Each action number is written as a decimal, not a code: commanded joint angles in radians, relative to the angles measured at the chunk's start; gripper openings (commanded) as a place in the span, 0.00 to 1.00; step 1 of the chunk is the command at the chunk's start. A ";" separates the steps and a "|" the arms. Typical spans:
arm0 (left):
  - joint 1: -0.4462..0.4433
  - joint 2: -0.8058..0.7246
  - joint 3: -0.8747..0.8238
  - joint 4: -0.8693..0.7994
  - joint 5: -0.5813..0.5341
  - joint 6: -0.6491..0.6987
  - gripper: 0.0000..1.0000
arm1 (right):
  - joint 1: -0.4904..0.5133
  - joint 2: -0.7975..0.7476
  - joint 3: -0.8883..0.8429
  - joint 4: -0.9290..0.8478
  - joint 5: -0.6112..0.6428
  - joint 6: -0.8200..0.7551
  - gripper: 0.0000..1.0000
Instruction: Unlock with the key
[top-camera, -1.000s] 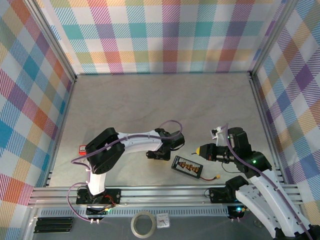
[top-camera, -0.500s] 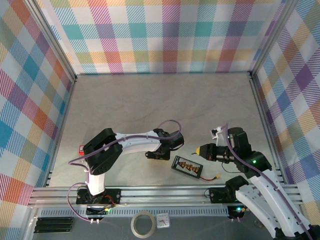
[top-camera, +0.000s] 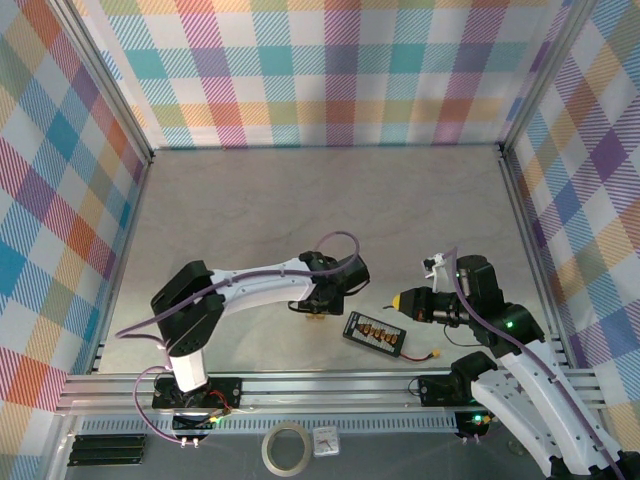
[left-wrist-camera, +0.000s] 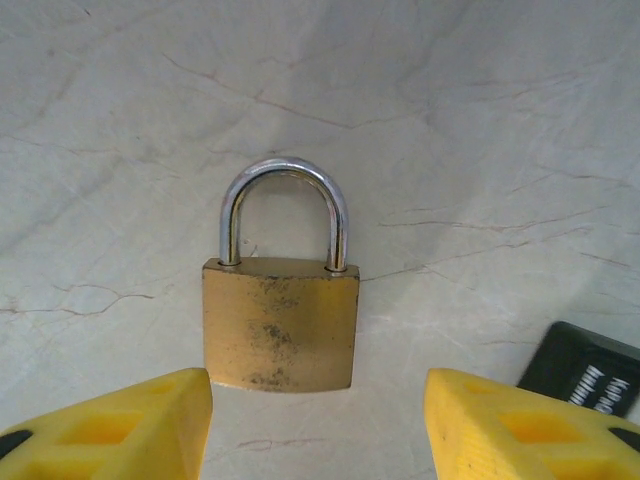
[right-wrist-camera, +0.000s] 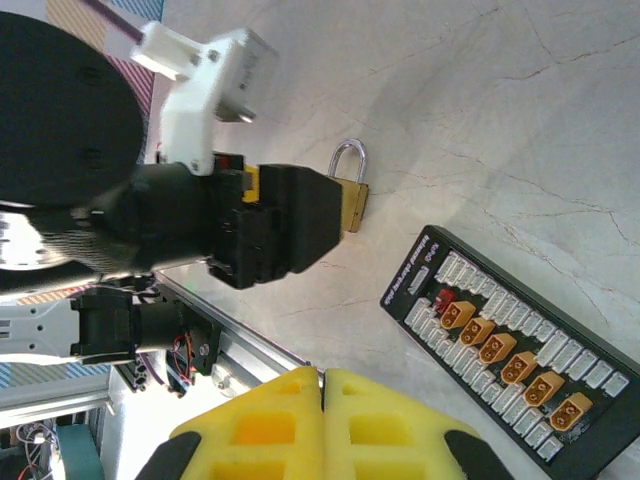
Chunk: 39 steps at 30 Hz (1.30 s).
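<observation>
Hovering low over the padlock, the left hand stands partly open, its yellow fingers flanking the lock's lower corners without touching it. The right hand has its fingers pressed together, well apart from the lock. The lock lies flat on the bench, just beside a black board. Its brass body is scuffed and dark-speckled; the silver shackle sits in both holes, pointing away from the left hand.

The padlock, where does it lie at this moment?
In the left wrist view the padlock lies flat on the table, just in front of the open left gripper, with the black connector board to its right.
</observation>
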 joint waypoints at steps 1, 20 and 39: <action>-0.009 0.036 0.000 0.009 0.022 -0.013 0.58 | -0.004 -0.011 -0.004 -0.014 -0.005 -0.009 0.00; -0.009 0.125 -0.040 0.013 0.000 -0.017 0.57 | -0.004 -0.005 -0.010 -0.006 -0.007 -0.017 0.00; 0.014 0.156 -0.153 0.111 0.018 -0.019 0.41 | -0.004 -0.008 -0.011 -0.016 0.011 -0.022 0.00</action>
